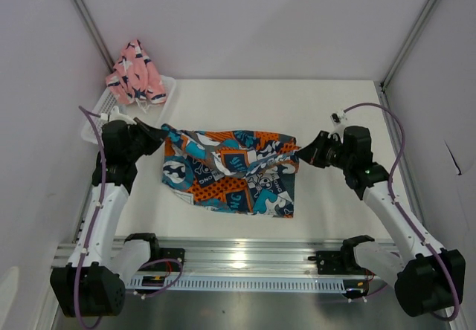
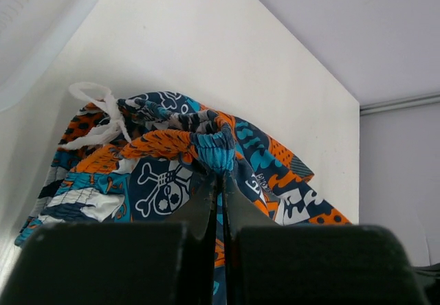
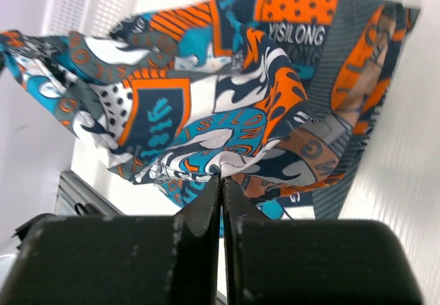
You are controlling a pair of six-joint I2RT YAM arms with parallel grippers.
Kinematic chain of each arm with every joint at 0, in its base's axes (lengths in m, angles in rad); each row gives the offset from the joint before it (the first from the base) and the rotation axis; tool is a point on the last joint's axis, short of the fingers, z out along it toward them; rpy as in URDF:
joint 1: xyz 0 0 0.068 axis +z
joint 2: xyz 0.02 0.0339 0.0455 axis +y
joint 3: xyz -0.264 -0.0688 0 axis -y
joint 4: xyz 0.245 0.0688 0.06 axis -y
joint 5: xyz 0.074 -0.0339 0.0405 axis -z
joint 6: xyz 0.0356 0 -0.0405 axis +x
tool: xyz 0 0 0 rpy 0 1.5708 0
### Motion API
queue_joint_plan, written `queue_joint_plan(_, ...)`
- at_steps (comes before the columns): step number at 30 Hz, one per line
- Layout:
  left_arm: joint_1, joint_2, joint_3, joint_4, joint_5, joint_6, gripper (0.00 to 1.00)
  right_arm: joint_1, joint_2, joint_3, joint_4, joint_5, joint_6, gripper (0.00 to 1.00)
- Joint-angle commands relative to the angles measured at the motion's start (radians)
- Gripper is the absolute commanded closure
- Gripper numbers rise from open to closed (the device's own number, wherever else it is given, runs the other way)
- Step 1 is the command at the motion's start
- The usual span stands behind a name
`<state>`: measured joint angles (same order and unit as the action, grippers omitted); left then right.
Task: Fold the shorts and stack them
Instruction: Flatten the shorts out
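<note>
top view: the printed shorts (image 1: 230,170) lie mid-table, toward the near edge of the table (image 1: 327,107), their far edge hanging slack between both arms.
grip: the left gripper (image 1: 158,131) pinches the left end and the right gripper (image 1: 305,151) the right end, likely to stretch the cloth flat for a fold.
far left corner: the pink shorts (image 1: 135,73) sit bunched on a white basket (image 1: 169,88), well apart from the printed pair and not yet folded.
left wrist view: fingers are clamped on a gathered blue edge; a white drawstring (image 2: 96,116) hangs loose nearby.
right wrist view: fingers are shut on a fabric edge, with the cloth fanning away beyond them.
stage: judged early, no fold made yet.
</note>
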<state>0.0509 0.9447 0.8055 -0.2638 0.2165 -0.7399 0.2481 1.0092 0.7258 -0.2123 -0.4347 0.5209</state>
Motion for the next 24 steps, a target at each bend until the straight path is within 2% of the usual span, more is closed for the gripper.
queue_joint_plan(1, 0.007, -0.027, 0.029, 0.032, 0.047, 0.02, 1.0, -0.044, 0.012, 0.063, -0.015, -0.068, -0.036, 1.0)
queue_joint_plan(7, 0.007, -0.061, 0.035, 0.072, 0.098, 0.043, 1.0, -0.154, 0.046, 0.124, -0.007, -0.14, -0.033, 1.0)
queue_joint_plan(11, 0.006, -0.083, 0.028, 0.022, 0.077, 0.04, 1.0, -0.199, 0.071, 0.135, -0.03, -0.153, -0.032, 1.0)
queue_joint_plan(14, 0.007, -0.116, -0.07, -0.006, 0.051, 0.017, 1.0, -0.198, 0.068, 0.081, -0.036, -0.18, -0.029, 1.0)
queue_joint_plan(18, 0.007, -0.168, -0.205, -0.011, -0.005, 0.013, 1.0, -0.182, 0.032, -0.113, -0.006, -0.185, -0.01, 1.0)
queue_joint_plan(23, 0.007, -0.241, -0.4, 0.008, 0.007, 0.008, 1.0, -0.17, -0.027, -0.229, -0.016, -0.144, -0.025, 1.0)
queue_joint_plan(24, 0.006, -0.266, -0.417, 0.008, 0.011, 0.008, 0.92, -0.17, -0.032, -0.242, -0.027, -0.133, -0.03, 1.0)
